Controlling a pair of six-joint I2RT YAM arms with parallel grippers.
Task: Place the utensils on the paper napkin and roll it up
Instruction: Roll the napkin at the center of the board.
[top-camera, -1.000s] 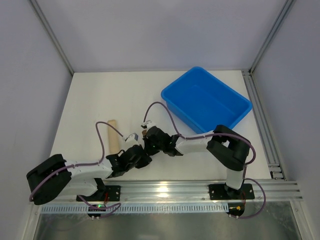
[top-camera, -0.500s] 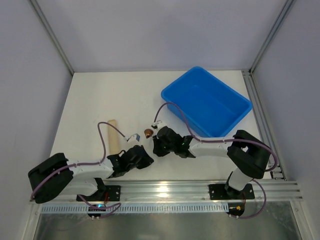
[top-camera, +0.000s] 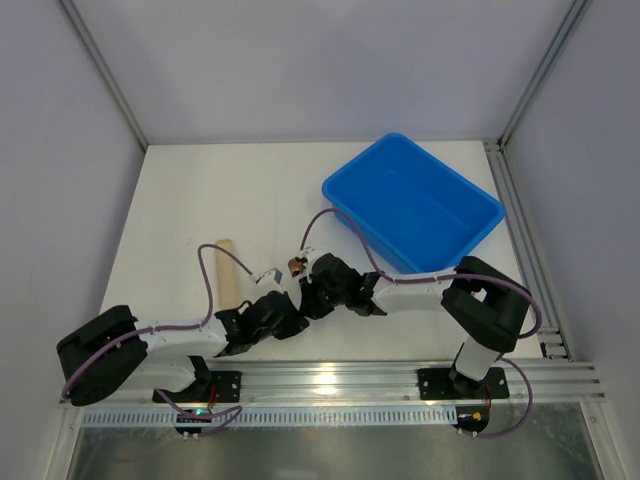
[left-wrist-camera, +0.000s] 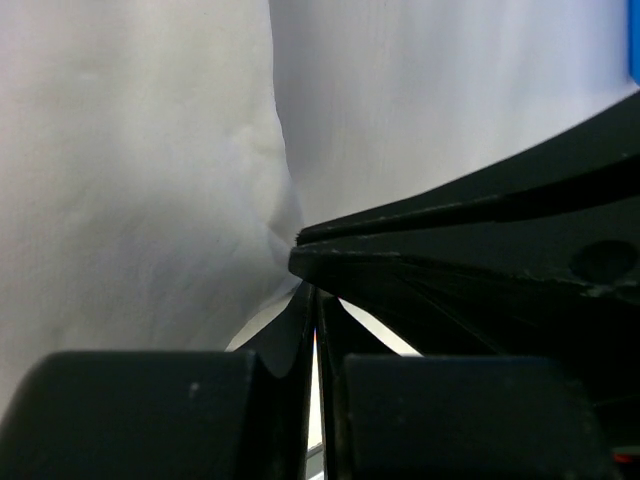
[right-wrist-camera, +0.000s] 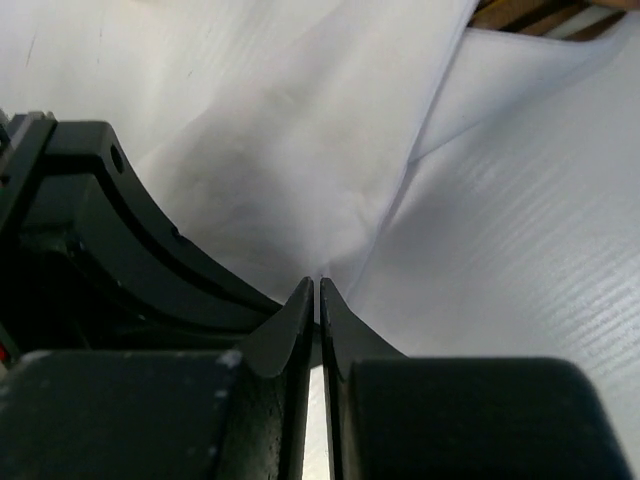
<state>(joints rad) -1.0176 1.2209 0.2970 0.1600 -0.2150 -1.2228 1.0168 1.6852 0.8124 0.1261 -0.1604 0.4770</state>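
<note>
the right gripper (right-wrist-camera: 317, 287) has slid leftward to meet the left gripper (left-wrist-camera: 312, 300) at lower centre of the top view; its fingers (right-wrist-camera: 295, 322) pinch a raised fold of the napkin (right-wrist-camera: 320, 140); the left fingers (left-wrist-camera: 295, 332) are pressed together beside that crease; utensils (right-wrist-camera: 515, 12) show at the right wrist view's upper right

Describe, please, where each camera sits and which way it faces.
Top: above and behind, looking down on the table and bin; the left arm and right arm show.
Left wrist: on that wrist, looks along the left gripper at the napkin; the right gripper shows right.
Right wrist: on that wrist, looks along the right gripper at the napkin; the left gripper shows left.
Shared: both wrist views show the napkin.
</note>
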